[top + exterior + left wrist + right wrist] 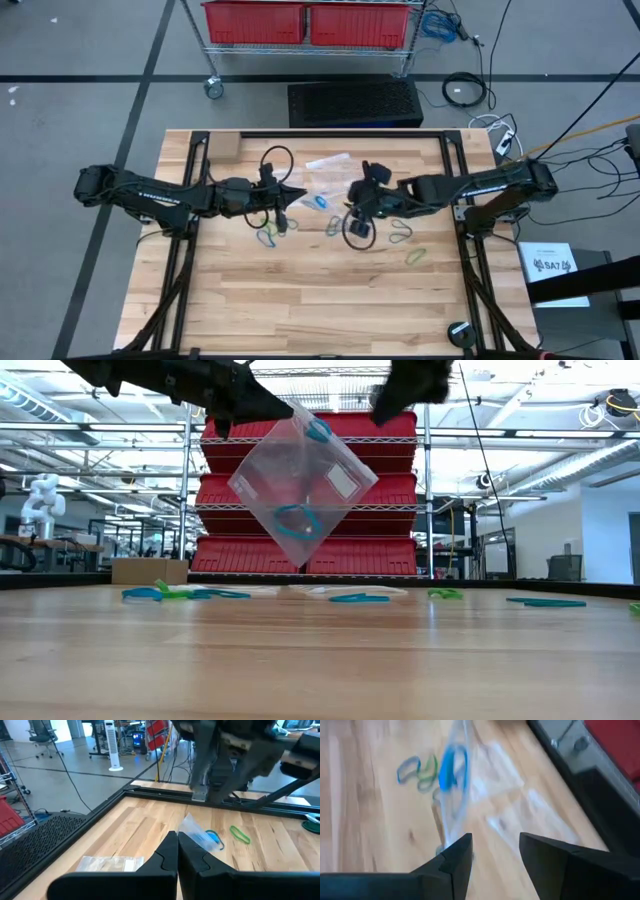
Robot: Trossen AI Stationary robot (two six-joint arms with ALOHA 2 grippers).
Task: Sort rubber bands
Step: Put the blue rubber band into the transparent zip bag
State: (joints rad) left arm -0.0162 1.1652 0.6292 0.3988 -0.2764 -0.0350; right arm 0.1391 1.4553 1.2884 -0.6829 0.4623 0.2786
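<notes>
Risk: the clear plastic bag [300, 480], upper centre, hangs pinched by 1 corner in the closed left gripper [228, 422]; right gripper [492, 852] open; loose blue rubber band [318, 430], seemingly at its rim, could spill.

Table and its surroundings

A clear plastic bag [300, 485] hangs tilted above the pale wooden table [320, 300]; another clear bag [328, 160] lies flat; red plastic bins [310, 22] fill a wire shelf beyond.
</notes>
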